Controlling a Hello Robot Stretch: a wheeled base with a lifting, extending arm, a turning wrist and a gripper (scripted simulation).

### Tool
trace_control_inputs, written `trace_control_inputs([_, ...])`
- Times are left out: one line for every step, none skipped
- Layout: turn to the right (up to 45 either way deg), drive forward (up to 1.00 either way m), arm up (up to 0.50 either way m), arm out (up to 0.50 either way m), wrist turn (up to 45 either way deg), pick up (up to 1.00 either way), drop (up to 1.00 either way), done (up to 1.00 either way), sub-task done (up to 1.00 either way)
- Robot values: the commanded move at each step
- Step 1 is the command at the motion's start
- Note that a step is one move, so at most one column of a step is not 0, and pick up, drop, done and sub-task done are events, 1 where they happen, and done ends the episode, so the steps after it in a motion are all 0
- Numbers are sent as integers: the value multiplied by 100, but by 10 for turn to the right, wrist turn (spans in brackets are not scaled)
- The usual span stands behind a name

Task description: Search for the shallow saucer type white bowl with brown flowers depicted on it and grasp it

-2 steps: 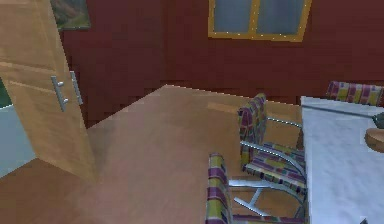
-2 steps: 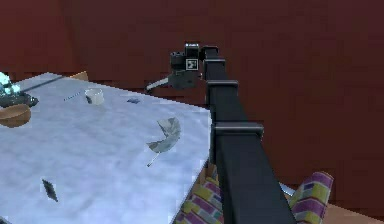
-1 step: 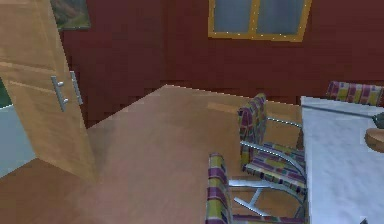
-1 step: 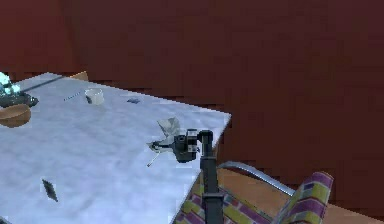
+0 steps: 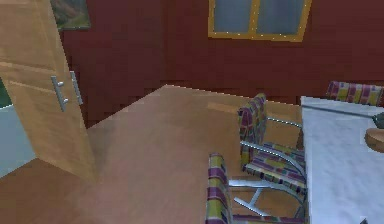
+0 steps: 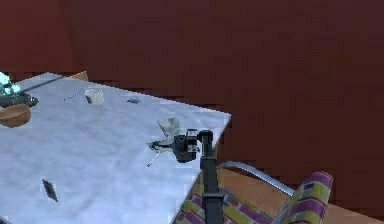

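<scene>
Arm side view has the pincer (image 6: 166, 149) near the bench's (image 6: 90, 150) right edge, by a small pale thing (image 6: 169, 126) that may be the sought bowl; whether it holds anything cannot be told, so I judge the search near done and the grasp unconfirmed.

In the forward view, three striped chairs (image 5: 262, 128) are counted toward 4 o'clock, beside one pale table (image 5: 340, 170). One wooden door (image 5: 40, 90) is seen at 9 o'clock and one yellow-framed window (image 5: 258, 18) at 12 o'clock. In the arm side view, one brown bowl (image 6: 12, 117) is found at 9 o'clock.
</scene>
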Motion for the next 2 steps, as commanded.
trace_control_inputs([0, 0, 10, 0, 0, 0, 0, 0, 0])
trace_control_inputs([0, 0, 0, 0, 0, 0, 0, 100, 0])
